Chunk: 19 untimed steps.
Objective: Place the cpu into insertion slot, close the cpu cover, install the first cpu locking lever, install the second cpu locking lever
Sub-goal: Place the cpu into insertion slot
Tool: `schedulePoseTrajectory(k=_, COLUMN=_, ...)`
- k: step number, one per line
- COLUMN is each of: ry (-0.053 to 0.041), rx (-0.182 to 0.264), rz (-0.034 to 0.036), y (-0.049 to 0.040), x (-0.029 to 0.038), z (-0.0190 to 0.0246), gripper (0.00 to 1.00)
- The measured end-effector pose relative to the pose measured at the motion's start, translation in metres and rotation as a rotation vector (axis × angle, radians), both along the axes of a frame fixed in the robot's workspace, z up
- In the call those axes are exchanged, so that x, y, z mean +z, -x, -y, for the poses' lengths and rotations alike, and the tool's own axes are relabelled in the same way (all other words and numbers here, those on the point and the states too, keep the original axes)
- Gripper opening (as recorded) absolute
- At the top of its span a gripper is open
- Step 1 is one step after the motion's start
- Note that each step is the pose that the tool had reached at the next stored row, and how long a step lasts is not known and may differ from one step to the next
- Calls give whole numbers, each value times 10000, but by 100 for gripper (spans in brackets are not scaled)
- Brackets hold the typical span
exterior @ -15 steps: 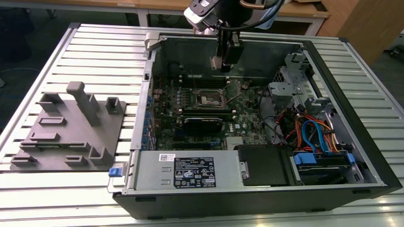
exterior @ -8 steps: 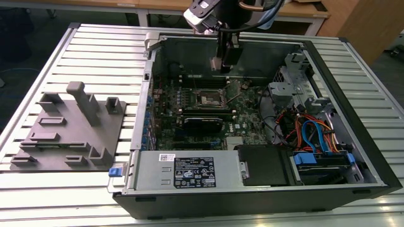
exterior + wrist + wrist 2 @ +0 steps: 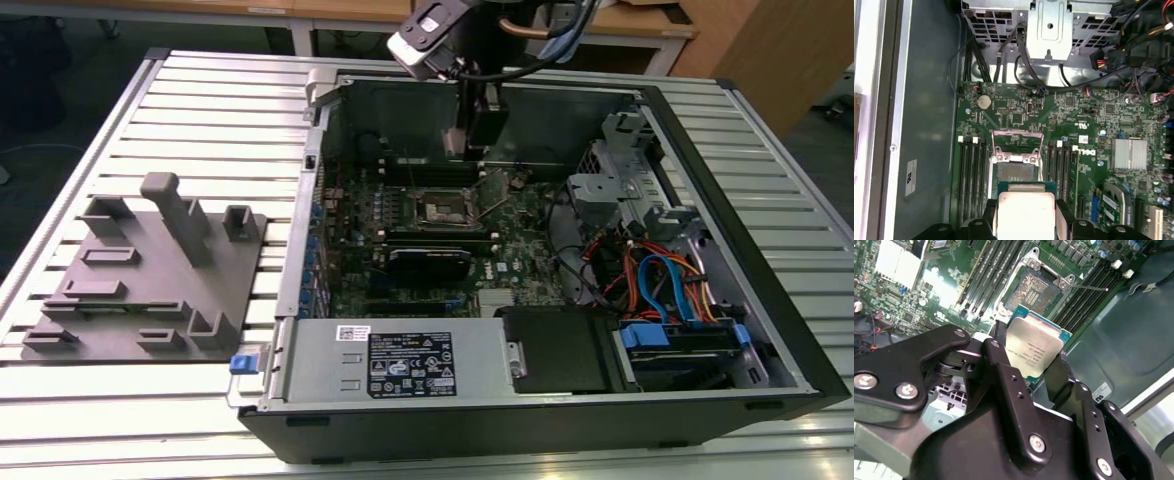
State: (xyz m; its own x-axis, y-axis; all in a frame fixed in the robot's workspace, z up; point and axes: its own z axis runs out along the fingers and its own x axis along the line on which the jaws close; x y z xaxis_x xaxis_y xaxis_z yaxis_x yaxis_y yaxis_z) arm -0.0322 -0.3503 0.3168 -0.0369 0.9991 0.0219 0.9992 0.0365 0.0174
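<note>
While fingers (image 3: pixel 1004 380) clench cpu (image 3: pixel 1036 352) by two edges, gripper (image 3: pixel 470 150) hangs at 12 o'clock of insertion slot (image 3: pixel 441 208) in exterior view; cpu cover (image 3: pixel 1017 142) stands tipped open.

A slatted table (image 3: pixel 200 110) carries an open case (image 3: pixel 534 425) below the gripper (image 3: pixel 471 135) and a grey fixture (image 3: pixel 134 290) well apart from it.

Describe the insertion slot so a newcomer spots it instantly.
Inside the open computer case lies the green motherboard. Near its middle, between two banks of long black memory slots, sits the insertion slot. It alone is a square, metal-rimmed socket, and the gripper holds the cpu close by.
</note>
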Motion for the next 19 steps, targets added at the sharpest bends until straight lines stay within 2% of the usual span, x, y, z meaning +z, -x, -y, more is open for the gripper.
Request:
schedulePoseTrajectory(k=10, ry=1, rx=-86, rz=0, y=3, x=-177, z=-7, gripper=54)
schedulePoseTrajectory(k=19, ry=0, rx=-88, rz=-1, y=3, x=-207, z=-7, gripper=54)
